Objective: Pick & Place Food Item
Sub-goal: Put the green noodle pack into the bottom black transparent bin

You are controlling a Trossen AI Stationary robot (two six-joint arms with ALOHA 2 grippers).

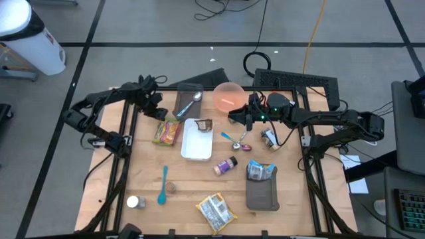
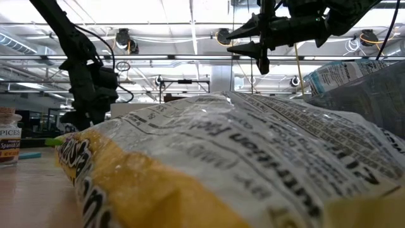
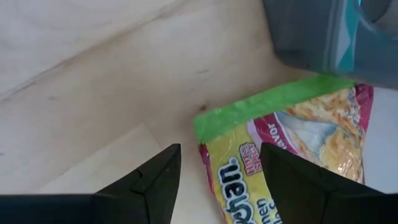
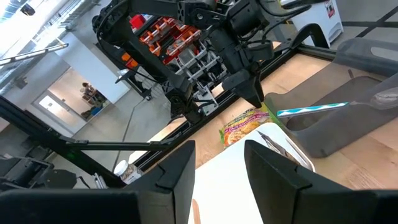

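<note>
The food item is a yellow and red ramen packet [image 1: 167,131] with a green end [image 3: 267,106]. It lies flat on the wooden table, left of the white tray [image 1: 196,139]. My left gripper [image 1: 158,113] hovers open just over the packet's far green end and points steeply down. Its two fingers [image 3: 168,180] stand on either side of the packet's corner without touching it. My right gripper [image 1: 234,116] hangs open and level in the air by the pink bowl [image 1: 229,96], with nothing between its fingers [image 4: 174,168].
A grey tray [image 1: 188,99] with a spoon lies just beyond the packet. Two spoons [image 1: 236,139], a spice bottle [image 1: 226,166], a blue bag [image 1: 260,170], a dark tray [image 1: 262,194], a snack bag [image 1: 216,211], a blue spatula [image 1: 163,184] and a small jar [image 1: 135,202] are scattered nearer.
</note>
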